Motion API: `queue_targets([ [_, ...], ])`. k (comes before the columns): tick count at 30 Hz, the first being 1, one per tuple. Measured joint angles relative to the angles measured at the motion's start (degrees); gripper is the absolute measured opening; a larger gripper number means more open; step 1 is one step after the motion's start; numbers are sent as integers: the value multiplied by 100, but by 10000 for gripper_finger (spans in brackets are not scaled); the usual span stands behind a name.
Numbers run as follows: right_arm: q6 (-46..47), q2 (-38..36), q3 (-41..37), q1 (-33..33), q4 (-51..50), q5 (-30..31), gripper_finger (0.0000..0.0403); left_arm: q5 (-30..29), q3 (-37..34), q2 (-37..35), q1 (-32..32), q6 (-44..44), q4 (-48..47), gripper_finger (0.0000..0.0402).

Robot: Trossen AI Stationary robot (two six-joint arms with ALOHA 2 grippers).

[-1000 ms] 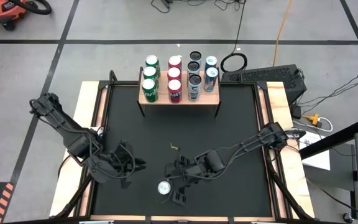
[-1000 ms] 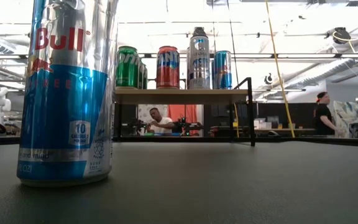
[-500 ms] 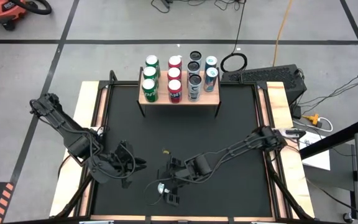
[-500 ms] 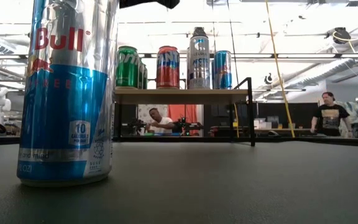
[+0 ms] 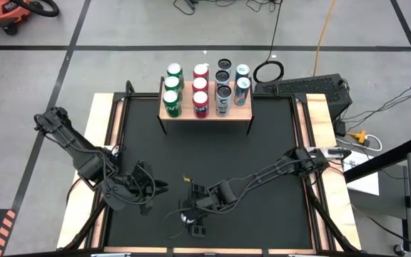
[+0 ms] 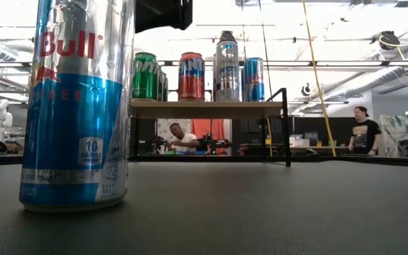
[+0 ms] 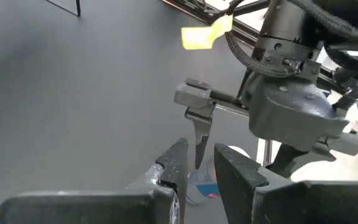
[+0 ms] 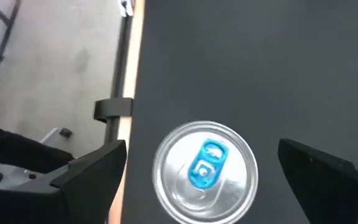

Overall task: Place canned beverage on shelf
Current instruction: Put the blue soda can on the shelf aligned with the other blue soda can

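Note:
A tall blue-and-silver can (image 6: 76, 106) stands upright on the black table (image 5: 262, 143) near its front edge; its top with a blue tab shows in the right wrist view (image 8: 205, 167). My right gripper (image 8: 204, 171) is open just above the can, one finger on each side of the top, touching nothing. In the high view it (image 5: 190, 218) covers the can. My left gripper (image 5: 148, 187) waits at the front left, its fingers a narrow gap apart and empty. The shelf (image 5: 207, 111), a light-wood board on black legs, stands at the far edge.
Several cans stand in rows on the shelf (image 6: 207, 108): green, red, silver-black and blue ones. A small yellow tag (image 5: 187, 178) hangs at my right arm. There is bare table between the can and the shelf. People show in the room beyond.
My right gripper has gone toward the table's left and near edges and down. It now stands over the can's top, which it hides in the high view, and its underside has come into the low view from above. The can has not moved.

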Motion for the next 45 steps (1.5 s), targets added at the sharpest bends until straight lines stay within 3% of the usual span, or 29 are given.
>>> queue_targets([
  [31, -120, 272, 0, -61, -21, -76, 390, -14, 2, 0, 0, 22, -110, 81],
  [45, -192, 267, 0, -66, -44, -74, 254, -14, 2, 0, 0, 46, -126, 81],
])
